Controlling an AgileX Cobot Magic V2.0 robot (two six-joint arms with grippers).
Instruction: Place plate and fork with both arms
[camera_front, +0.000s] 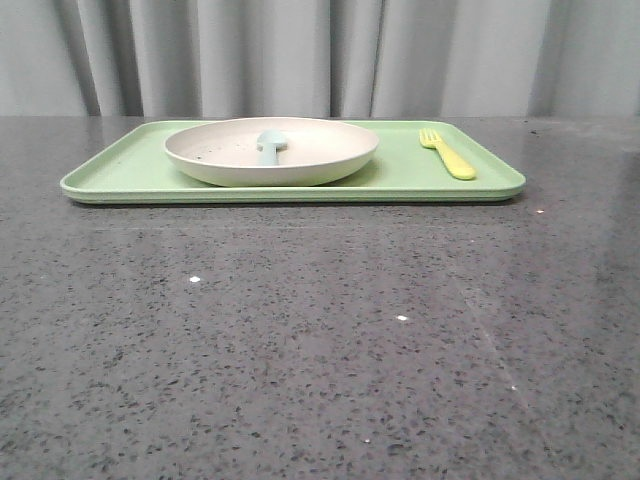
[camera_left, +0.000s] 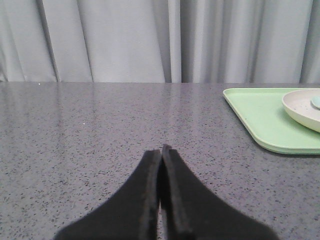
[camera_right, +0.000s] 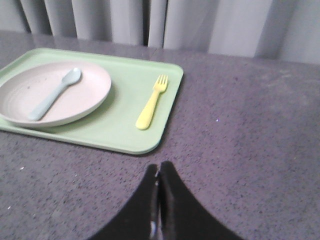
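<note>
The cream-white plate (camera_front: 271, 151) sits on the left part of a light green tray (camera_front: 400, 180), with a pale blue spoon (camera_front: 271, 143) lying in it. On the tray's right part lies the small yellow fork (camera_front: 447, 153), tines toward the curtain. The right wrist view shows the plate (camera_right: 70, 95) and the fork (camera_right: 152, 102) side by side, apart. My right gripper (camera_right: 159, 166) is shut and empty over bare table, short of the tray's near corner. My left gripper (camera_left: 161, 148) is shut and empty, well to the left of the tray (camera_left: 260, 117). Neither arm shows in the front view.
The grey speckled table (camera_front: 320, 340) stretches from the tray to the front edge. A grey curtain (camera_front: 320, 55) hangs behind the table. The tray's raised rim (camera_right: 125, 146) faces my right gripper.
</note>
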